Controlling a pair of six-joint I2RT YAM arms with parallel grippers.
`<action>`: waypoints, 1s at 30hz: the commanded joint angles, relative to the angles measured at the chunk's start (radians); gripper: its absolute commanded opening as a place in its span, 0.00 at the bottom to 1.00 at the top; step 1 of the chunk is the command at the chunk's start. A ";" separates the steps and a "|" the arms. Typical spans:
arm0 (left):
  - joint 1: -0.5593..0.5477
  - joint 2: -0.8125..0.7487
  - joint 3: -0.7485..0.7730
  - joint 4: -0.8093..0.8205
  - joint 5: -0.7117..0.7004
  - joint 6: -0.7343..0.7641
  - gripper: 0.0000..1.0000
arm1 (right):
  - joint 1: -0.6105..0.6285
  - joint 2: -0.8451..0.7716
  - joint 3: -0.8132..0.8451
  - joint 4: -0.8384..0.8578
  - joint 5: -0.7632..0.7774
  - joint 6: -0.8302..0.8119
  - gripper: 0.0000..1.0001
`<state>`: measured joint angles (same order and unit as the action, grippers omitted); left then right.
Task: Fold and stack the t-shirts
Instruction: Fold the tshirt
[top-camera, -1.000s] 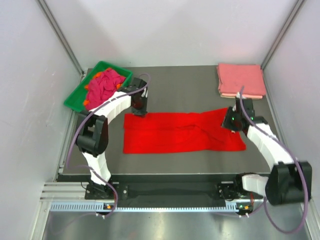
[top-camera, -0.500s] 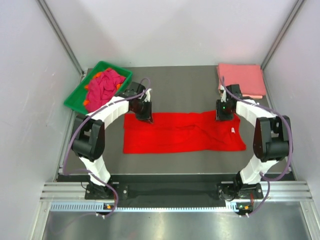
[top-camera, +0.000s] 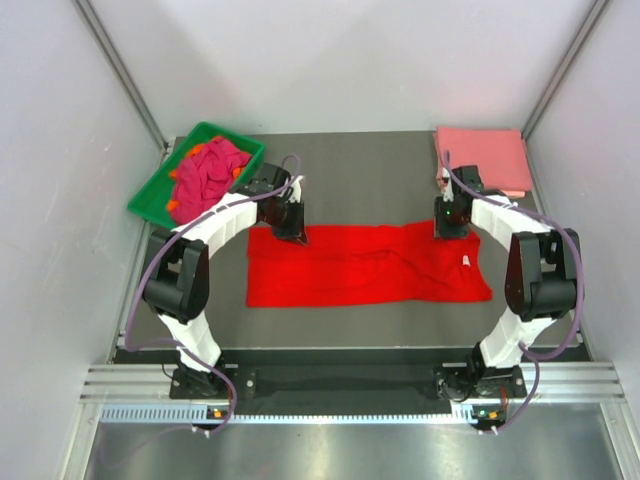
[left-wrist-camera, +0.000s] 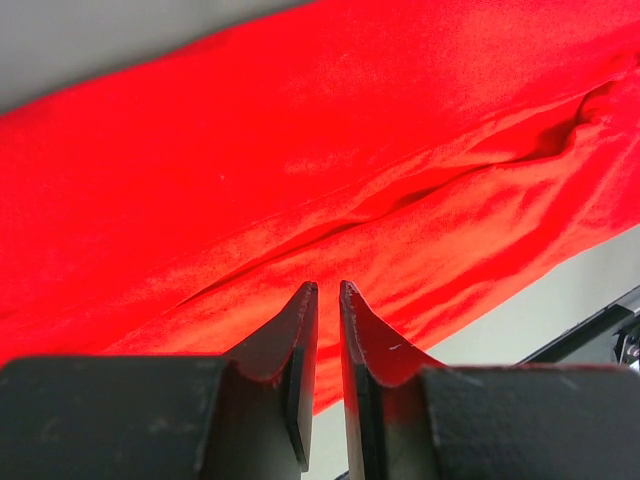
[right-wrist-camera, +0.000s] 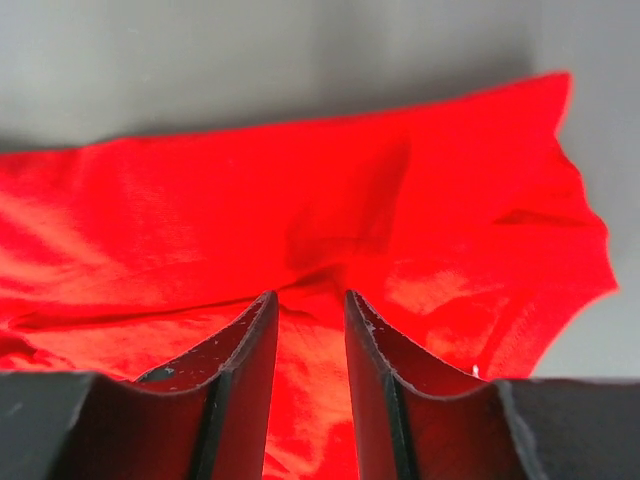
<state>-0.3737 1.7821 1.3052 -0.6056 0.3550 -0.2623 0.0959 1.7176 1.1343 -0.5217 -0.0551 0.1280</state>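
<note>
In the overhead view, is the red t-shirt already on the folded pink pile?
No, the red t-shirt lies spread out, apart from the folded pink pile in the far right corner.

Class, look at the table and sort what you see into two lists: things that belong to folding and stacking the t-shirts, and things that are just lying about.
Belongs to the job:
- red t-shirt, spread flat
- salmon pink t-shirts, folded, far right corner
- magenta and orange t-shirts, crumpled in the tray

Just lying about:
- green tray
- table
</note>
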 joint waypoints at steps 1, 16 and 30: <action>0.002 -0.047 0.002 0.029 0.010 0.009 0.19 | 0.013 0.002 0.031 -0.059 0.101 0.076 0.34; 0.001 -0.059 -0.021 0.035 -0.022 0.012 0.19 | 0.091 0.051 0.077 -0.063 0.222 0.297 0.35; -0.010 -0.079 -0.032 0.041 -0.022 0.000 0.19 | 0.136 -0.048 0.055 -0.112 0.244 0.280 0.00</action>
<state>-0.3748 1.7714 1.2827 -0.5968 0.3359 -0.2626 0.1951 1.7599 1.1736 -0.6018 0.1699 0.4122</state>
